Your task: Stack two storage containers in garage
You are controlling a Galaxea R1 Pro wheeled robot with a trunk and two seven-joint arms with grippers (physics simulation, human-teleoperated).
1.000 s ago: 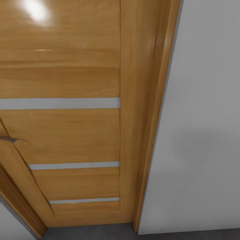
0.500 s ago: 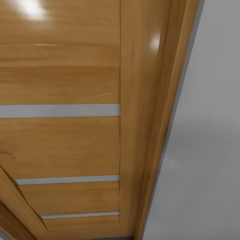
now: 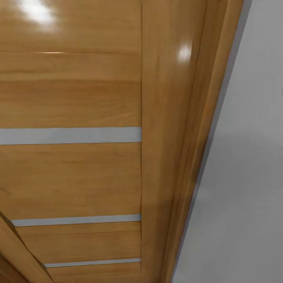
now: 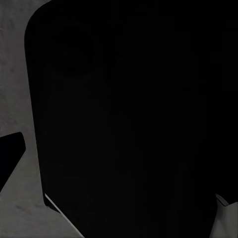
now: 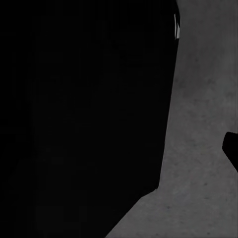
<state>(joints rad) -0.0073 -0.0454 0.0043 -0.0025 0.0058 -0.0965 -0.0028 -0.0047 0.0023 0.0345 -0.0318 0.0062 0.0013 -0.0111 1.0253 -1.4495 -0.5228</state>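
The two storage containers are out of view. In the head view a wooden panel door (image 3: 70, 173) with pale horizontal strips stands very close in front of me, set in its wooden frame (image 3: 184, 157). Dark grey mottled concrete floor (image 4: 12, 74) shows in the left wrist view beside a large black rounded mass (image 4: 129, 119). The right wrist view has the same grey floor (image 5: 198, 148) next to a large black shape (image 5: 84, 119). A small dark wedge sits at the edge of each wrist view; I cannot tell what it is.
A plain pale grey wall (image 3: 243, 188) runs to the right of the door frame. At the lower left corner a second slanted wooden edge (image 3: 15, 251) cuts across the door.
The whole head picture has shifted: the door strips sit lower, the frame slants further right, and the grey floor strip has left the bottom edge. The camera moved, not the door.
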